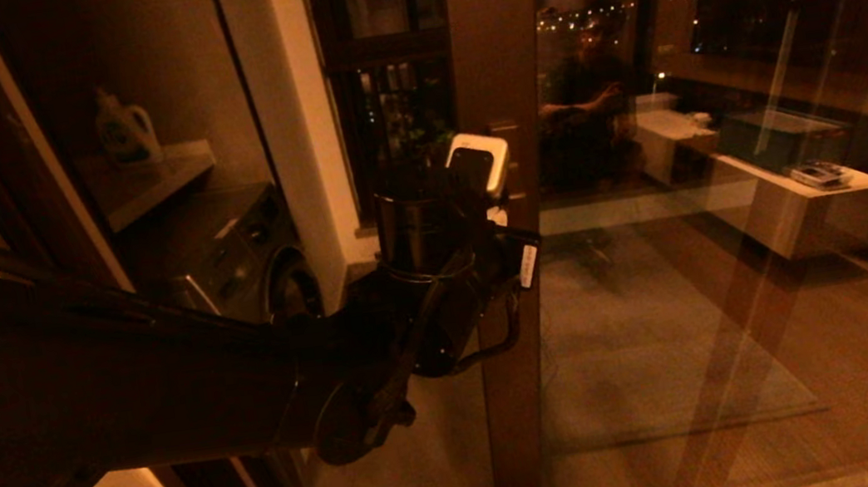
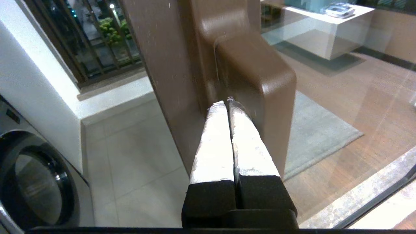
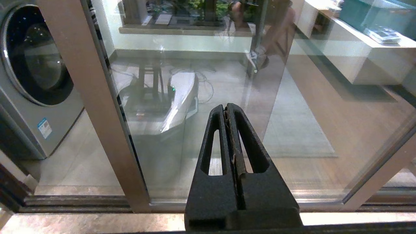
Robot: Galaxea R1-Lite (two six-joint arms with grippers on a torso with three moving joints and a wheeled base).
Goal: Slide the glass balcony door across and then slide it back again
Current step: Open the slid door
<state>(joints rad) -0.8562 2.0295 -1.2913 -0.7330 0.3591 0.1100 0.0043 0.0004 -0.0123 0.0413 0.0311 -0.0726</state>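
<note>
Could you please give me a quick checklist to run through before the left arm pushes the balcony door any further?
1. Left gripper tips tucked between the wooden handle and the door frame: ok.
2. Left fingers closed together, so they act as a hook, not a clamp: ok.
3. Glass balcony door partly open, with a gap towards the washing machine: ok.
4. Floor track free of obstacles where visible: ok; the rest cannot tell.
5. Right gripper shut, hanging off the glass: ok.
6. How far the door can travel either way: cannot tell.
</note>
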